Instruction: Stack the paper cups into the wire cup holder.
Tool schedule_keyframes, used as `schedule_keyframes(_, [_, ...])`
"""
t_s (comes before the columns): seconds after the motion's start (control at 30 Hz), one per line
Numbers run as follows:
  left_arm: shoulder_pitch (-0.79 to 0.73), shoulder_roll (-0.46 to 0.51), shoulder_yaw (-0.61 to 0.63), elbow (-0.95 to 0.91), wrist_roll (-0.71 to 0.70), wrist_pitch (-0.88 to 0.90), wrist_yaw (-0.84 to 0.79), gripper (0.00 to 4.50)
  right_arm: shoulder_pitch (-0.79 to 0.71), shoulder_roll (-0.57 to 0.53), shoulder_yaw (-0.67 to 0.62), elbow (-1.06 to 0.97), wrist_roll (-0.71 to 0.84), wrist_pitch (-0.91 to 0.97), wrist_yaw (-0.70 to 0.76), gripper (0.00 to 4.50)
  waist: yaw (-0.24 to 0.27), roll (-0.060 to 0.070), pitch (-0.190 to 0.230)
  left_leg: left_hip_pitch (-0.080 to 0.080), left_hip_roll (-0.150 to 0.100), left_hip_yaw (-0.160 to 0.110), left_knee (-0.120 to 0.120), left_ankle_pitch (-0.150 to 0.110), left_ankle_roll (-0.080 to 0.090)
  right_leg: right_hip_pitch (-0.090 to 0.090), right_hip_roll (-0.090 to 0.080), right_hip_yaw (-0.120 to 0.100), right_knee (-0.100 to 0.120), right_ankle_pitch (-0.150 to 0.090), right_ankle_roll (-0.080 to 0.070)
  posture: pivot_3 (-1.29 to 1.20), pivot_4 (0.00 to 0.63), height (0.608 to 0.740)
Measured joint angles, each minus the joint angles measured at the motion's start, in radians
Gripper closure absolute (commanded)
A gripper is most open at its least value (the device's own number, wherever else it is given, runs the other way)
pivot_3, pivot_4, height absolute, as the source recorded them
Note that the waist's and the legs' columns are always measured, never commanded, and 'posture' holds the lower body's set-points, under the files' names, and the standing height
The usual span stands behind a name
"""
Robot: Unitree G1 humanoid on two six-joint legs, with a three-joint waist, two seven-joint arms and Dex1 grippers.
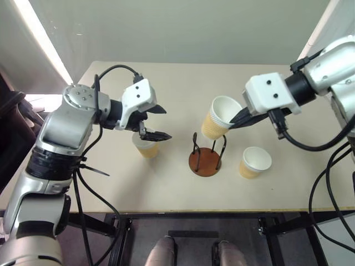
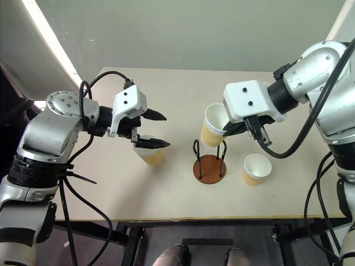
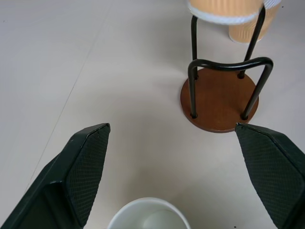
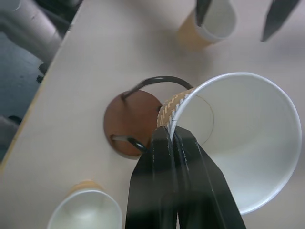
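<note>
Pinching one paper cup point(image 1: 221, 117) by its rim, the right gripper point(image 1: 235, 123) is tilting it above the holder point(image 1: 206, 158) at centre frame for dropping in; left gripper point(image 1: 155, 123) is gaping, released, over another cup point(image 1: 146, 147).

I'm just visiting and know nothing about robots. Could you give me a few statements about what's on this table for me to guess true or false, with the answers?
1. The right gripper pinches the rim of a tilted yellowish-tan paper cup. True.
2. The wire cup holder with the reddish-brown round base already holds a cup. False: it is empty.
3. The left gripper is clamped on a cup. False: its jaws stand open above a standing cup.
4. Another cup stands upright on the beige table. True.
</note>
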Motion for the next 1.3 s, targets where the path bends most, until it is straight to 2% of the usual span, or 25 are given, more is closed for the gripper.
schedule_keyframes(0.5, [0.0,-0.002,-0.001,0.011,0.001,-0.004,0.001,0.0,0.027,0.051,0.055,0.034,-0.063,-0.133,0.0,4.48,0.0,0.0,0.0,0.002,0.0,0.0,0.0,0.001,0.0,0.0,0.0,0.0,0.005,-0.002,-0.004,0.0,0.15,0.74])
schedule_keyframes(0.6, [0.0,-0.002,-0.001,0.011,0.001,-0.004,0.001,0.0,0.03,0.063,0.061,0.042,-0.071,-0.131,0.0,3.94,0.0,0.0,0.0,0.002,0.0,0.0,-0.001,0.001,0.0,0.0,0.0,0.0,0.005,-0.002,-0.004,0.0,0.15,0.74])
schedule_keyframes(0.83, [0.0,-0.001,-0.001,0.009,0.003,-0.004,0.006,0.0,0.029,0.108,0.061,0.044,-0.068,-0.072,-0.004,1.62,0.0,0.0,0.0,0.002,0.0,0.0,0.0,0.001,0.0,0.0,0.0,0.0,0.005,-0.002,-0.004,0.0,0.15,0.74])
schedule_keyframes(1.03, [0.006,0.016,-0.034,0.003,0.08,-0.051,0.046,0.0,0.011,0.169,0.003,0.066,-0.04,0.027,-0.082,1.62,0.0,0.0,0.0,0.002,0.0,0.0,-0.001,0.001,-0.001,0.0,0.0,0.0,0.005,-0.003,-0.004,0.0,0.15,0.74])
schedule_keyframes(1.3, [0.057,0.13,-0.081,-0.117,0.211,-0.122,0.044,0.0,-0.005,0.171,-0.092,0.087,0.053,0.189,-0.113,1.62,-0.001,0.0,0.0,0.002,0.0,0.0,-0.001,0.004,-0.008,0.0,0.001,0.0,0.004,-0.004,-0.007,0.0,0.15,0.74])
